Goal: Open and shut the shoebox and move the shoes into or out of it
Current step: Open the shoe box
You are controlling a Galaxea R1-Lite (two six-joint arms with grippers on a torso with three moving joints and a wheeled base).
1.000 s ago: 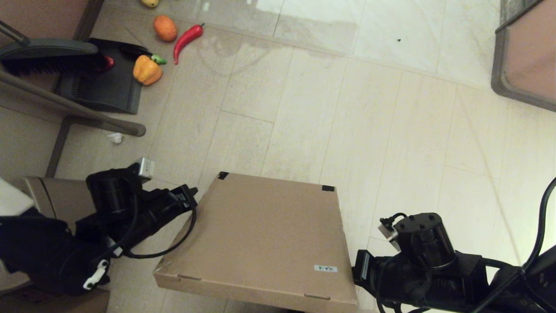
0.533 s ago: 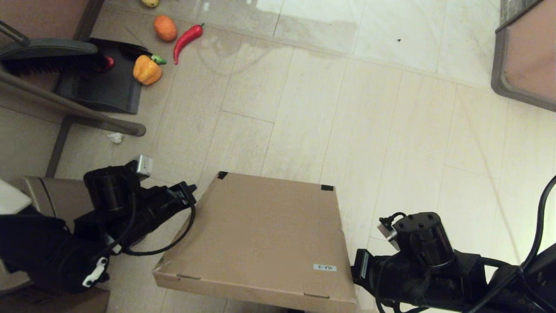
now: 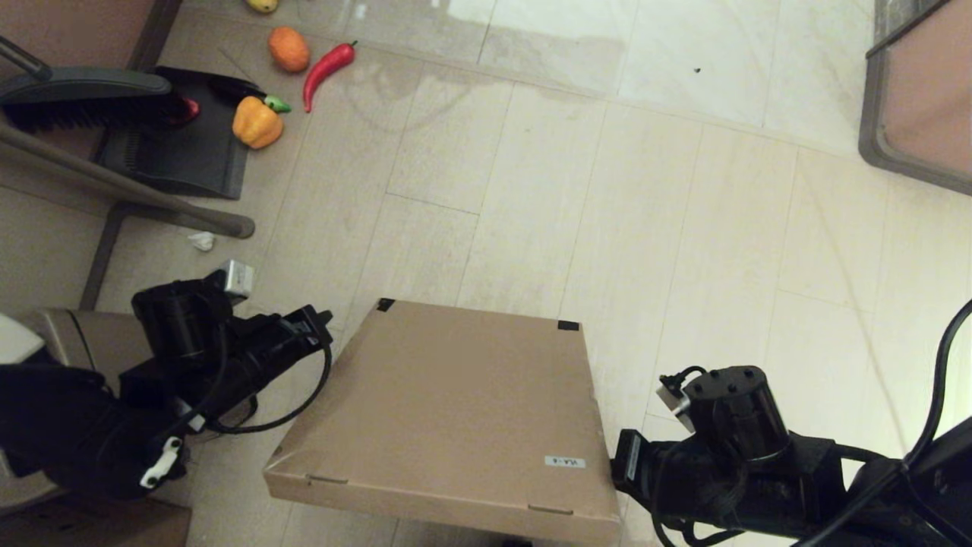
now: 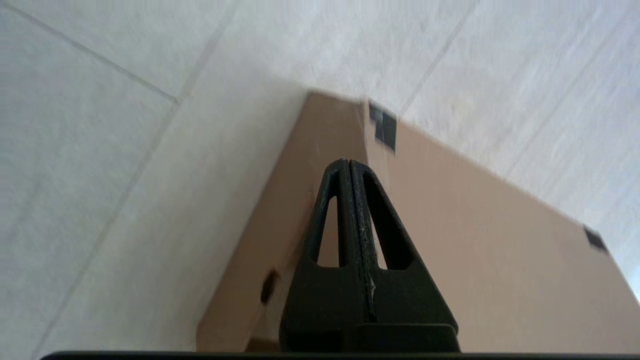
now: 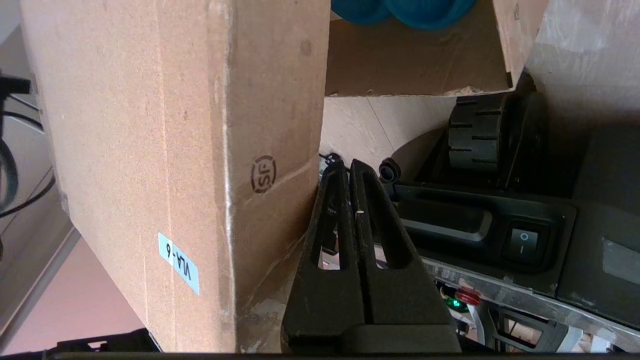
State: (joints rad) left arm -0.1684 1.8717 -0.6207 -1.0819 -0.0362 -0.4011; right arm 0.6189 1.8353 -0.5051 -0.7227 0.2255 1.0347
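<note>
the large flat brown cardboard shoebox [image 3: 448,414] is flanked by the closed, empty left end effector [image 4: 348,165] and right end effector [image 5: 348,167]; its raised lid could be dropped onto the teal-blue rubber shoes [image 5: 400,10].

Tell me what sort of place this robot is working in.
Probably an indoor room set up like a home: pale floor tiles, a dustpan with brush by furniture legs, toy-like vegetables such as a red chili lying about, and a shoebox between the arms.
</note>
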